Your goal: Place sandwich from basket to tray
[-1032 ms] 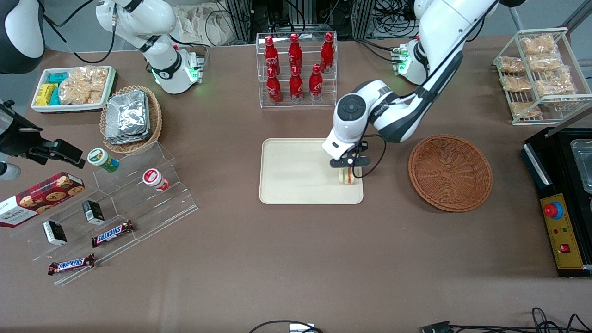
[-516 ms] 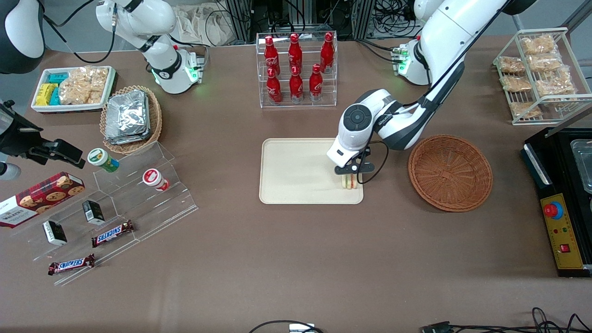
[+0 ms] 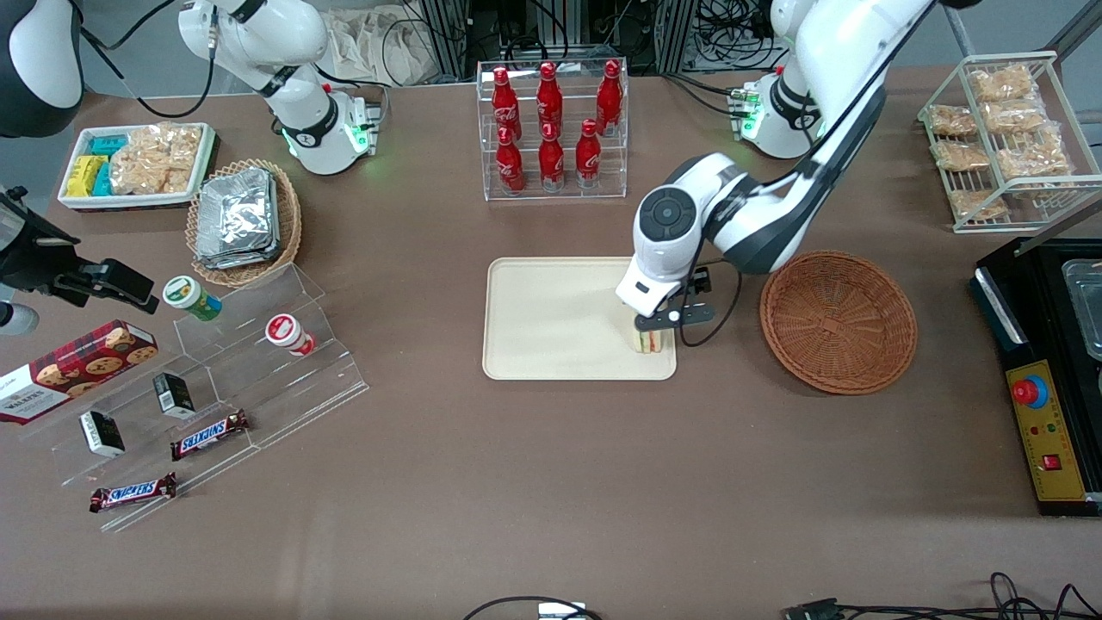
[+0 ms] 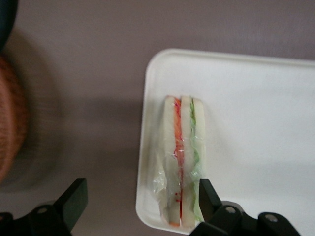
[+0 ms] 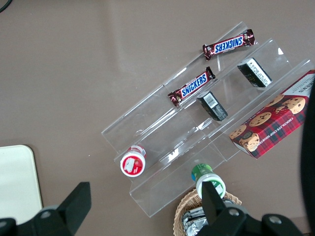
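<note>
Sandwich standing on edge on the tray, close to the tray's corner nearest the basket, between the two spread fingers of the gripper and gripped by neither. Sits just beside one finger, well apart from the other, which hangs over bare table off the tray's edge. Fingertips in view near the picture's bottom border in the wrist view; in the front view mostly hidden under the wrist, only a sliver of bread showing below it. White bread slices with an orange-red layer and a green layer, wrapped in clear film. Farther out, only a blurred reddish edge of basket visible from the wrist.
</note>
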Robot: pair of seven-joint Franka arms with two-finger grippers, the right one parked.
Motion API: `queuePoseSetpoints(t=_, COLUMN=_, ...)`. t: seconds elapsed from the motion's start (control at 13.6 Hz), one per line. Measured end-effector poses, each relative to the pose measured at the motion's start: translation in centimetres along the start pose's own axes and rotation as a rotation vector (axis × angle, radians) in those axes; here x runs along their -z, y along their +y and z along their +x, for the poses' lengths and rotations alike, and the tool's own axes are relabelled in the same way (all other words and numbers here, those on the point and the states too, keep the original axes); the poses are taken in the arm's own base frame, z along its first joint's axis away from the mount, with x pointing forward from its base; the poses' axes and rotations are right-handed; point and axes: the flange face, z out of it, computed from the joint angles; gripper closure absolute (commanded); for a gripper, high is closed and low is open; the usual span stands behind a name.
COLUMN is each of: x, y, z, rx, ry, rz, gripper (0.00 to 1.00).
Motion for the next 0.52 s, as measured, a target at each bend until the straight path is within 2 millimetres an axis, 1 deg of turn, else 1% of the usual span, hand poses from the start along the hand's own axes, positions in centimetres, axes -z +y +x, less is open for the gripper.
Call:
queuePoseSetpoints(t=0.07, x=3.0, y=-0.7, z=0.2, rx=0.015, ry=0.002, rz=-0.001, gripper=0.00)
queuePoseSetpoints(t=0.15, x=6.4, y=-2.0, z=0.5, rx=0.007, ry=-0.010, rz=-0.005, gripper=0.00)
queuePoseSetpoints(t=0.22, x=9.7, y=-4.1, z=1.0, rx=0.000, ry=-0.032, rz=-0.015, gripper=0.00)
queuePoseSetpoints(t=0.29, x=12.7, y=-7.2, z=2.0, rx=0.008, ry=-0.047, rz=-0.032, gripper=0.00)
queuePoseSetpoints(t=0.37, x=15.4, y=-11.2, z=3.3, rx=0.012, ry=-0.044, rz=-0.055, gripper=0.00)
queuePoseSetpoints(t=0.44, x=17.4, y=-15.5, z=4.3, rx=0.007, ry=-0.032, rz=-0.074, gripper=0.00)
queuePoseSetpoints(t=0.52, x=18.9, y=-19.9, z=4.9, rx=0.009, ry=-0.018, rz=-0.086, gripper=0.00)
